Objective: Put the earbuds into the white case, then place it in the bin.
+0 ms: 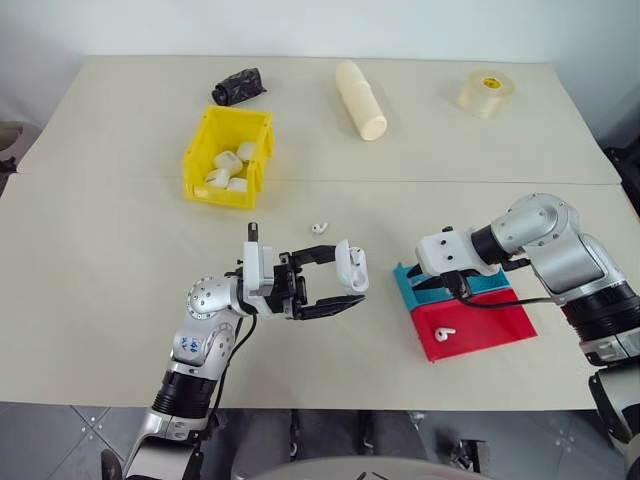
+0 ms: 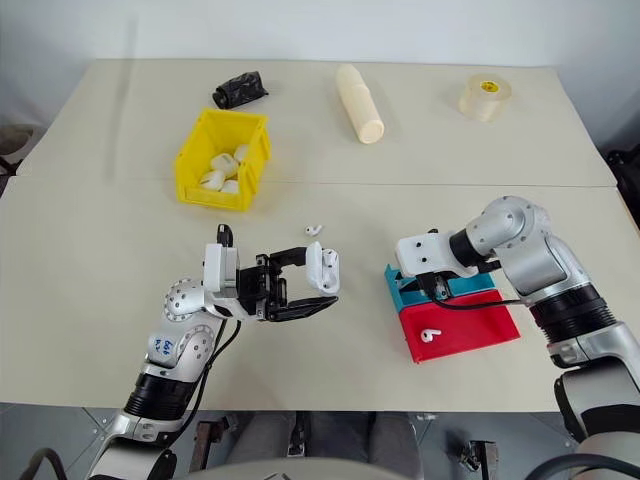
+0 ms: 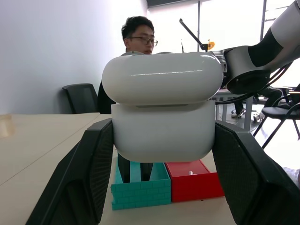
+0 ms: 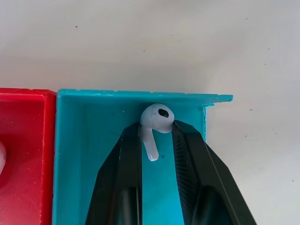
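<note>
Left fingers (image 1: 335,283) clamped on the white case (image 1: 350,266), held clear of the worktop (image 1: 120,300) mid-front, lid ajar, probably so an earbud can be dropped in. Right fingers (image 4: 157,140) down inside the blue tray (image 4: 93,140), narrowed on an earbud (image 4: 155,123) at its head; apparently gripped, not yet lifted. Another earbud (image 1: 445,333) lying in the red tray (image 1: 490,325); a third (image 1: 319,227) loose on the worktop just behind the case. Yellow bin (image 1: 205,150) waiting further back to the left, already holding white pieces.
</note>
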You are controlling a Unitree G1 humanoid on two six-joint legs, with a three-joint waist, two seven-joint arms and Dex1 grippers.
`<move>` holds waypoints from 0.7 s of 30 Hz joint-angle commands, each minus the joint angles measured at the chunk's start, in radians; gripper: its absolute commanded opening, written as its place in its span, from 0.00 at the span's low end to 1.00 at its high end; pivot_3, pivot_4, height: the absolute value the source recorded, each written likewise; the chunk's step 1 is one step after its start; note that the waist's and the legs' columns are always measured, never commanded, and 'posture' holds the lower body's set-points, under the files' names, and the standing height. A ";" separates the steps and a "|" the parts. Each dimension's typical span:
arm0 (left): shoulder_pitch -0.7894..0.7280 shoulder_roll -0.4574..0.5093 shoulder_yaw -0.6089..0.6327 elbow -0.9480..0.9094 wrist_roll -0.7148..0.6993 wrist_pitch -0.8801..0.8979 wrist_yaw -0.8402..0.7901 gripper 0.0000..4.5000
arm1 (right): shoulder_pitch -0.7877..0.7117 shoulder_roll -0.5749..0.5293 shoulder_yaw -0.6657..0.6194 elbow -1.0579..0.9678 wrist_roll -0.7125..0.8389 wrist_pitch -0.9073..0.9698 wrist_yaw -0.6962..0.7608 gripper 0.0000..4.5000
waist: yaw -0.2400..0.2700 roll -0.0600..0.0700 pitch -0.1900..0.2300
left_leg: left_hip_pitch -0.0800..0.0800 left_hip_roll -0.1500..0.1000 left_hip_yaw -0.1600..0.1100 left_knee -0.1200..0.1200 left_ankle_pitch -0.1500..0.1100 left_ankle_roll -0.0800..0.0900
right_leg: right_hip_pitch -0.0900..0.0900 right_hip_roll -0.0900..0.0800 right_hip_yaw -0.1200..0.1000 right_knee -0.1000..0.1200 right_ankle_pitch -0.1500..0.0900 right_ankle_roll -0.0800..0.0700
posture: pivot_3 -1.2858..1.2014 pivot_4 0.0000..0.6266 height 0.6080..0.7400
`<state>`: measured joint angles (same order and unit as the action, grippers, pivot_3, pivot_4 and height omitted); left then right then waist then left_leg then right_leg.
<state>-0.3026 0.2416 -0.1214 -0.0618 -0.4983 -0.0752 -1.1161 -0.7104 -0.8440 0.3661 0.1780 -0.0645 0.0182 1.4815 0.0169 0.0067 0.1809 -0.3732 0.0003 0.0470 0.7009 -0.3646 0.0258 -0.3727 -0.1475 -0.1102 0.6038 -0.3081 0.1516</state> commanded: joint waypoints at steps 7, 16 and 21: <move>0.006 0.002 -0.001 -0.029 -0.007 -0.015 -0.001 0.62 | 0.029 -0.091 -0.057 0.015 0.007 -0.019 0.016 0.12 | 0.006 0.000 0.000 | 0.000 0.000 0.000 0.000 0.000 0.000 | 0.000 -0.001 0.000 0.000 0.000 0.000 | 0.52 0.24 1.00; -0.001 -0.001 -0.004 -0.024 -0.008 -0.016 -0.006 0.62 | 0.029 -0.130 -0.054 0.078 -0.007 -0.050 0.012 0.12 | 0.004 0.000 0.000 | 0.000 0.000 0.000 0.000 0.000 0.000 | 0.000 -0.001 0.000 0.000 0.000 0.000 | 0.52 0.24 1.00; -0.004 0.001 -0.004 -0.026 -0.010 -0.013 -0.006 0.62 | 0.037 -0.150 -0.033 0.094 -0.031 -0.002 0.024 0.20 | 0.007 0.000 0.000 | 0.000 0.000 -0.001 0.000 0.000 0.000 | 0.001 -0.001 0.000 0.000 0.000 0.000 | 0.52 0.24 1.00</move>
<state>-0.3019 0.2443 -0.1250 -0.0618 -0.4983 -0.0753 -1.1175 -0.6884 -0.9701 0.3366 0.2586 -0.0636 0.0004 1.4902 0.0234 0.0067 0.1809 -0.3733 0.0006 0.0462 0.7013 -0.3647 0.0259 -0.3717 -0.1485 -0.1103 0.6036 -0.3081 0.1517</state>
